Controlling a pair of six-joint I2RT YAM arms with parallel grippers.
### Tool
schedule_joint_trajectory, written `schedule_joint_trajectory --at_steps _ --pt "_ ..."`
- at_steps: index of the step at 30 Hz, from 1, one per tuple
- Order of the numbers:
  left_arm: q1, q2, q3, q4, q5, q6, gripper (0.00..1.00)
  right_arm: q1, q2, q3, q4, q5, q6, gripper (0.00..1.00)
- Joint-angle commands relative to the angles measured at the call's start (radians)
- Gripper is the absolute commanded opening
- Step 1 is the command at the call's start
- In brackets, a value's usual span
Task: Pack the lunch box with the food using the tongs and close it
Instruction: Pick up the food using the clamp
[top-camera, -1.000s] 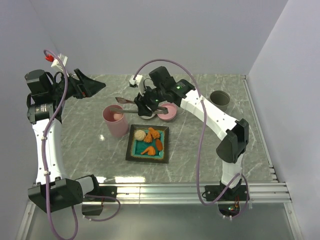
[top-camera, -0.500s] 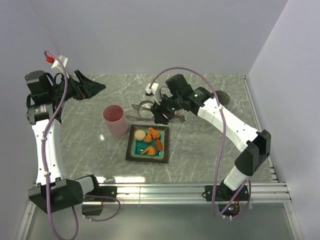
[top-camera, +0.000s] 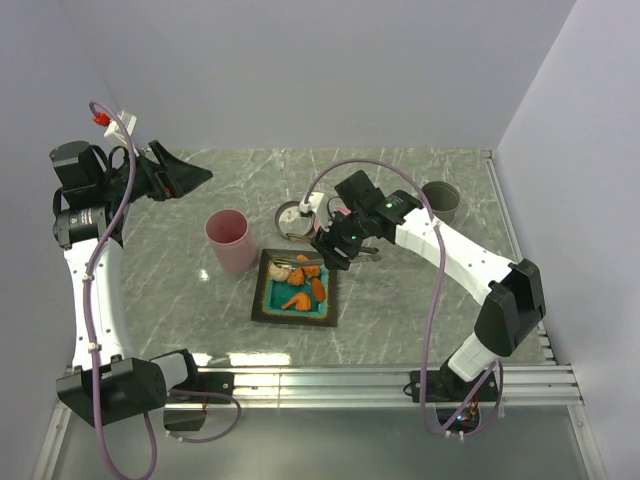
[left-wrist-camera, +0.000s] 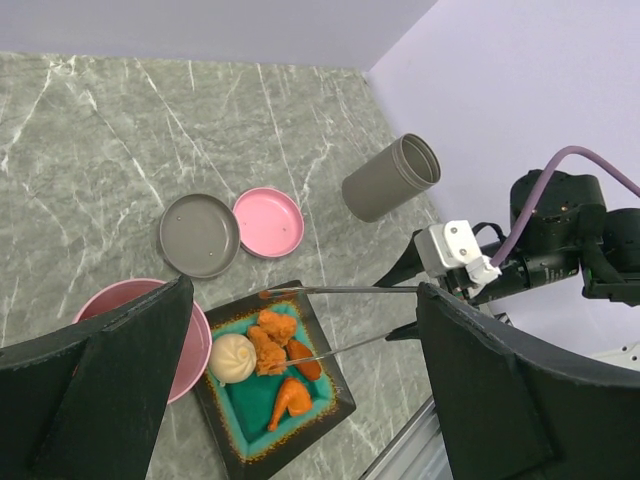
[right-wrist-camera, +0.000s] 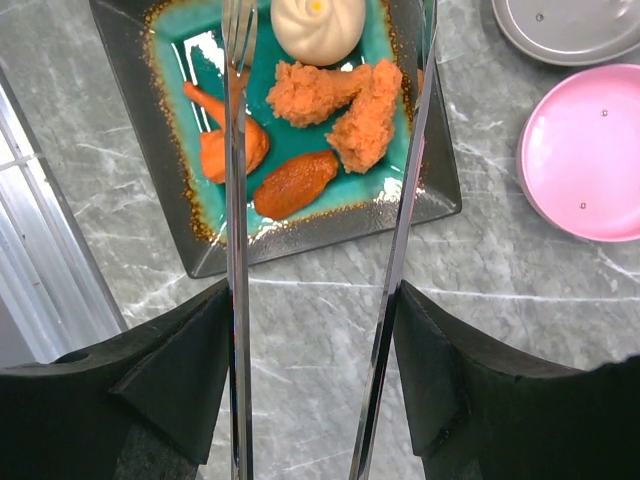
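Observation:
The pink lunch box (top-camera: 230, 240) stands upright and open, left of the teal plate (top-camera: 268, 305). Its pink lid (left-wrist-camera: 268, 222) lies on the table behind the plate. The food (right-wrist-camera: 340, 100) on the plate is a pale bun (right-wrist-camera: 316, 25) and several orange fried pieces. My right gripper (top-camera: 335, 248) is part open, holding the silver tongs (right-wrist-camera: 237, 250). Their two arms are spread and reach over the plate, either side of the fried pieces (left-wrist-camera: 272, 335). My left gripper (top-camera: 185, 175) hangs open and empty, high at the back left.
A grey lid (left-wrist-camera: 199, 234) lies beside the pink lid. A grey cup (top-camera: 440, 200) stands at the back right near the wall. A metal rail (top-camera: 380, 378) runs along the near table edge.
The right arm has swung the tongs from above the lunch box back over the plate, and their arms now stand wider apart. The left arm has not moved.

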Motion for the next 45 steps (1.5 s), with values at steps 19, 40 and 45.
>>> schedule_joint_trajectory --at_steps 19,40,45 --pt "0.004 -0.013 -0.007 0.021 0.039 0.033 0.99 0.022 0.146 -0.003 0.045 -0.055 -0.042 0.67" --pt "0.004 -0.007 -0.016 0.031 0.045 0.025 0.99 0.053 0.214 0.133 -0.034 0.005 -0.074 0.64" --pt "0.006 -0.006 -0.018 0.038 0.050 0.019 1.00 0.056 0.229 0.152 -0.067 0.023 -0.104 0.64"
